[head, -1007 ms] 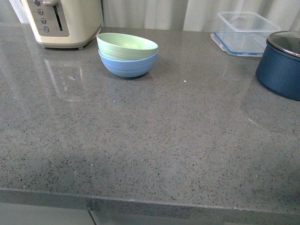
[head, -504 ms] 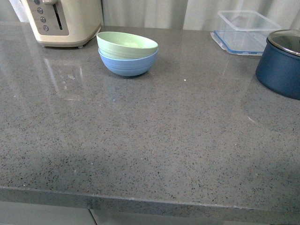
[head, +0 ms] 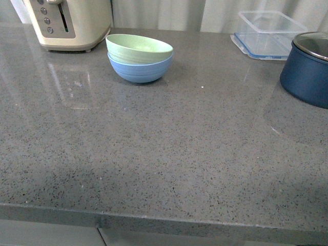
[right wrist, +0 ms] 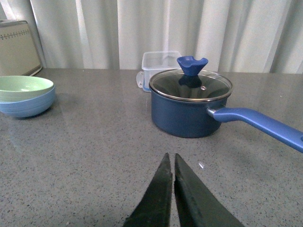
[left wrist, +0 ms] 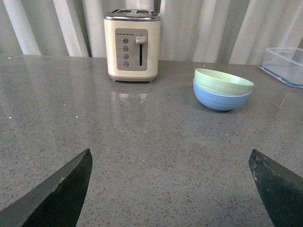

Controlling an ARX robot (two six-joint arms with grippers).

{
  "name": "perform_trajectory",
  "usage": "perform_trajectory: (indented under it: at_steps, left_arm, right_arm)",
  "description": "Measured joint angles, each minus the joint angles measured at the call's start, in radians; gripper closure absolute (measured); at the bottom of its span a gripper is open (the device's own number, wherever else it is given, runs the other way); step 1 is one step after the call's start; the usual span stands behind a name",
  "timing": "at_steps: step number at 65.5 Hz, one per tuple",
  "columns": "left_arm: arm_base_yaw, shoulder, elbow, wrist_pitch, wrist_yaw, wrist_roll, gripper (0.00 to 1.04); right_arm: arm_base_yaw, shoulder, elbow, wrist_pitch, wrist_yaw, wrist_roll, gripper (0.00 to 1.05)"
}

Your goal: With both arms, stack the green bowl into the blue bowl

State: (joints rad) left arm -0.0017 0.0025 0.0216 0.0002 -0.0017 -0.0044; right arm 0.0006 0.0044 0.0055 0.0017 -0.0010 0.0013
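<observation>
The green bowl [head: 137, 48] sits nested inside the blue bowl [head: 139, 73] at the back left of the grey counter. Both also show in the left wrist view, green bowl [left wrist: 222, 81] in blue bowl [left wrist: 220, 100], and in the right wrist view, green bowl [right wrist: 21, 87] in blue bowl [right wrist: 26, 106]. Neither arm shows in the front view. My left gripper [left wrist: 170, 156] is open and empty, well short of the bowls. My right gripper [right wrist: 170, 156] is shut and empty, above the counter, far from the bowls.
A cream toaster [head: 69, 23] stands just left of the bowls. A dark navy pot with a glass lid [head: 310, 66] and long handle [right wrist: 258, 124] stands at the right. A clear plastic container [head: 269, 33] lies behind it.
</observation>
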Motion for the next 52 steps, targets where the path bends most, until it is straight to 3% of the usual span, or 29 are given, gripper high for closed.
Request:
perform_trajectory:
  at_steps: [7, 18, 29, 52]
  left_arm:
    - [0.0, 0.0, 0.0, 0.0, 0.0, 0.0, 0.07]
    - [0.0, 0.0, 0.0, 0.0, 0.0, 0.0, 0.07]
    - [0.0, 0.0, 0.0, 0.0, 0.0, 0.0, 0.07]
    - [0.0, 0.0, 0.0, 0.0, 0.0, 0.0, 0.07]
  right_arm:
    - [0.0, 0.0, 0.0, 0.0, 0.0, 0.0, 0.81]
    - [0.0, 0.0, 0.0, 0.0, 0.0, 0.0, 0.4]
    - [0.0, 0.0, 0.0, 0.0, 0.0, 0.0, 0.1]
    - [0.0, 0.0, 0.0, 0.0, 0.0, 0.001, 0.1]
